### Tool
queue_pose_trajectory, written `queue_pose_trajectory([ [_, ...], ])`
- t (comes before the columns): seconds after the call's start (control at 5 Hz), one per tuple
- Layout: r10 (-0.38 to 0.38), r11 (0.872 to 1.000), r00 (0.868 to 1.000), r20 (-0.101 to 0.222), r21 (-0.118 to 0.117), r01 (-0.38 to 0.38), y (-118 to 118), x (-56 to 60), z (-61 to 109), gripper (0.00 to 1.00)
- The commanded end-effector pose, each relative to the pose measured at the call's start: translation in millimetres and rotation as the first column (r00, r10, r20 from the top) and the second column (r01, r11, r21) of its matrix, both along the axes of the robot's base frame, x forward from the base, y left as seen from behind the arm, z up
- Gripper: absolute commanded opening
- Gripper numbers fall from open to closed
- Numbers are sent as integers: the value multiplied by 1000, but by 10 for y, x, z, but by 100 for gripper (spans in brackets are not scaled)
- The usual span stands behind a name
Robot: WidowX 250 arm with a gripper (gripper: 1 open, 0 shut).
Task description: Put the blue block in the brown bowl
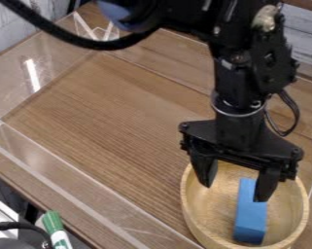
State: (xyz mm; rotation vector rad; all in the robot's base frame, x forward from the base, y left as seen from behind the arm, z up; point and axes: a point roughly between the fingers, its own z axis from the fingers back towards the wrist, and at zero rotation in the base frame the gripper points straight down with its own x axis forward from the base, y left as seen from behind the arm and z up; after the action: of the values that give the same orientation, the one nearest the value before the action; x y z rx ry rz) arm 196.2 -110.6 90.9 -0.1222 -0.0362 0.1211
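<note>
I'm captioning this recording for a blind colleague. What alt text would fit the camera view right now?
A blue block lies inside a brown bowl at the lower right of a wooden table. A black robot gripper hangs directly above it, pointing down, its fingers spread open and holding nothing. A green-capped marker shows at the bottom left edge.

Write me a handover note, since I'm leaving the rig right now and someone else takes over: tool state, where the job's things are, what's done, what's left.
Tool: open, pointing straight down over the brown bowl, holding nothing.
Blue block: lying inside the bowl, on its right side, just below the tool's right finger; it appears released.
Bowl: on the wooden table, at the near right corner.
Done: the block is in the bowl.
Left: probably only lifting the tool clear of the bowl.
</note>
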Motion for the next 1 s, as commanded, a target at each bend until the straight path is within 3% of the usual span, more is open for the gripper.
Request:
queue_pose_trajectory([
  [0.0,-7,1000,999,51,-20,8,-64,110,115,100],
  [0.8,-11,1000,999,46,-17,12,-98,115,68,100],
])
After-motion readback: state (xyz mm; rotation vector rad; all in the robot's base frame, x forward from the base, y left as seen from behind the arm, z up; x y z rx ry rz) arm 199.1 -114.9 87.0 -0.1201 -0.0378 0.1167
